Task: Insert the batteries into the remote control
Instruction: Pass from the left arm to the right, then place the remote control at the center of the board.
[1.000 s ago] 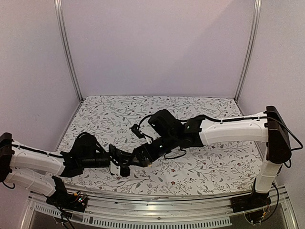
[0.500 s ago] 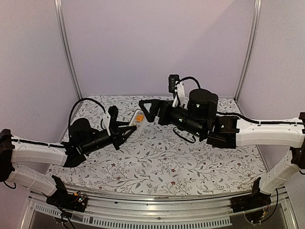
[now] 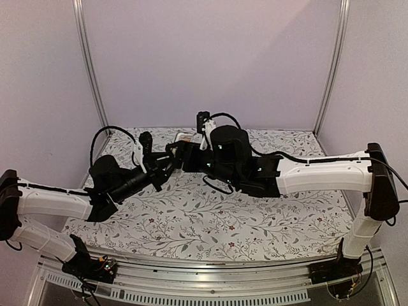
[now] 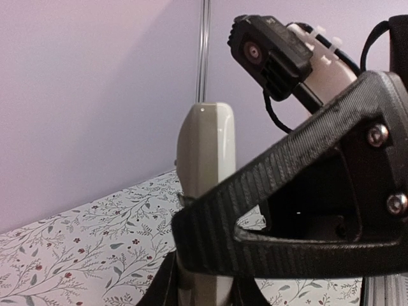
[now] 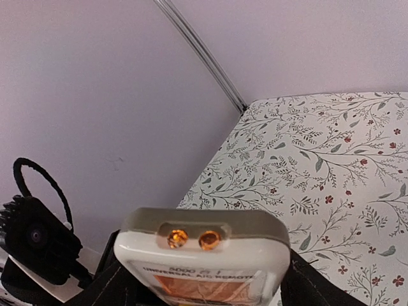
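As both arms meet aloft, their jaws flank the remote control.

The remote control is a slim white bar with a greyish end cap holding two small amber emitters, and an orange panel and printed lettering on its front. It is in the air above the surface, toward the far edge, its lower end clamped between the left gripper's fingers, with the right gripper's fingers flanking its emitter end
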Robot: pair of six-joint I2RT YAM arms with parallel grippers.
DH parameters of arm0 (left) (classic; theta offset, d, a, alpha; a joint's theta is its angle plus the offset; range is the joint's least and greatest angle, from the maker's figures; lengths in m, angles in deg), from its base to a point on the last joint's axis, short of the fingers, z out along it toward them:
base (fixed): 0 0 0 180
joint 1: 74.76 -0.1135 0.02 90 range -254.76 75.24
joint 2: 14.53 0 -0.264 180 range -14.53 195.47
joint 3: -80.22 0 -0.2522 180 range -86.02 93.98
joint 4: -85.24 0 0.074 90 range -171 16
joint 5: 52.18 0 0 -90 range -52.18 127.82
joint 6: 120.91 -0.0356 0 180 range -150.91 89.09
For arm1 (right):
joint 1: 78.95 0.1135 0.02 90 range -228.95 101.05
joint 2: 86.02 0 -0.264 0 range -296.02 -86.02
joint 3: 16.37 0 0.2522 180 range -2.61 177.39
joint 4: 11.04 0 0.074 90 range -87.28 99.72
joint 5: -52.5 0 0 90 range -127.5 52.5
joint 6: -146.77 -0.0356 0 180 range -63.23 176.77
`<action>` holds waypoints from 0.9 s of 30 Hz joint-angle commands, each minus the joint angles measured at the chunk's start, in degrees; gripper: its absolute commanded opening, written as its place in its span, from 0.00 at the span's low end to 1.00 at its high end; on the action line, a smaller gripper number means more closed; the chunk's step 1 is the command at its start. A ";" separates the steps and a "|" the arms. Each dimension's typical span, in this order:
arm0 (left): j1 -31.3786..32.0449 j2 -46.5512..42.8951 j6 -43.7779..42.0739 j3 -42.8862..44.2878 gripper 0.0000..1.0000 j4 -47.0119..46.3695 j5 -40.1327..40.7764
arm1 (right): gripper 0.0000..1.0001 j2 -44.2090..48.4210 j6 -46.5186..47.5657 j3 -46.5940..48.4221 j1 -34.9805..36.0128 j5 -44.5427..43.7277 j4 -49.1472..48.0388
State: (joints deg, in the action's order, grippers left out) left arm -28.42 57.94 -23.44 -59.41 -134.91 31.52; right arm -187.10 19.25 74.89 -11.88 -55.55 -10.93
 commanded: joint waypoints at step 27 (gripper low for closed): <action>3.27 -6.44 -1.09 -10.25 1.00 6.37 3.71 | 0.03 -4.89 -3.58 5.15 -17.95 13.07 46.82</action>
State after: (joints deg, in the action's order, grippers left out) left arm -25.82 52.84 -26.00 -67.93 -133.16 30.97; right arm -190.40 18.55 81.75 -25.98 -45.56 18.71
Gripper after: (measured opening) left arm 0.996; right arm 0.488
